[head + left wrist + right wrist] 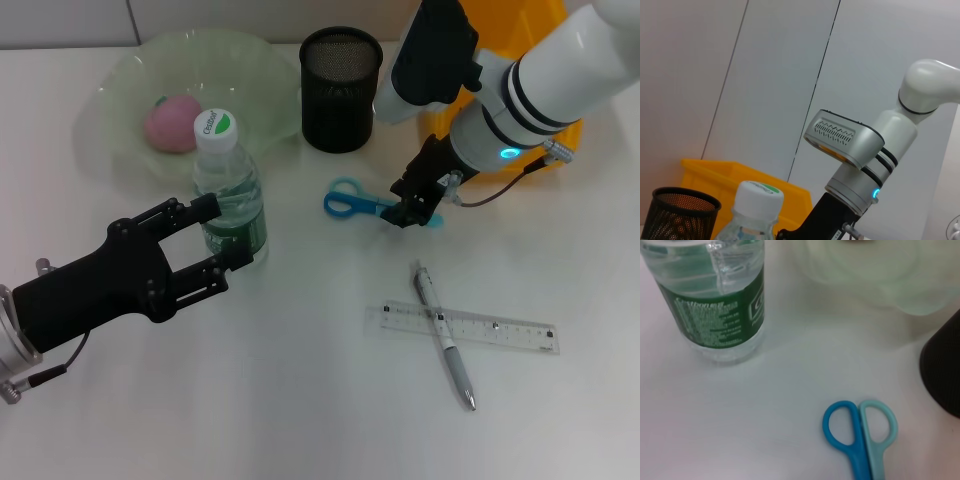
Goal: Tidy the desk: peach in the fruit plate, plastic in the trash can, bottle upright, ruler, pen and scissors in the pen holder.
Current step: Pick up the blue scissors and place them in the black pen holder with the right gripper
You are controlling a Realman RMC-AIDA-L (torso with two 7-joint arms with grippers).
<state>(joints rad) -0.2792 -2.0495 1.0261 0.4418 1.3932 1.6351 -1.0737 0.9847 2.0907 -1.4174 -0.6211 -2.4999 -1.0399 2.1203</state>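
Here's the left gripper, black fingers spread wide just short of the clear plastic water bottle with the green label and white cap, which stands upright on the white tabletop toward the far left; the fingers are in front of the bottle with the jaws open, not pinching it. Just behind the bottle, in the far left corner area, sits the pale green wavy-edged fruit plate with the pink peach lying inside it. Next to the plate along the far edge stands the black mesh pen holder, upright. Over to the right gripper: it is down at the table near the middle, right on the blade end of the blue-handled scissors, whose loops point toward the bottle; whether its jaws are closed on the blades I cannot tell, the fingers hide the contact. From the right wrist camera the scissors lie flat, one loop dark blue and one light teal, well clear of the bottle. Nearer the front edge, right of centre, the clear plastic ruler lies flat with the silver pen crossed on top of it. Behind the right arm, at the far right corner, a yellow plastic bin shows.
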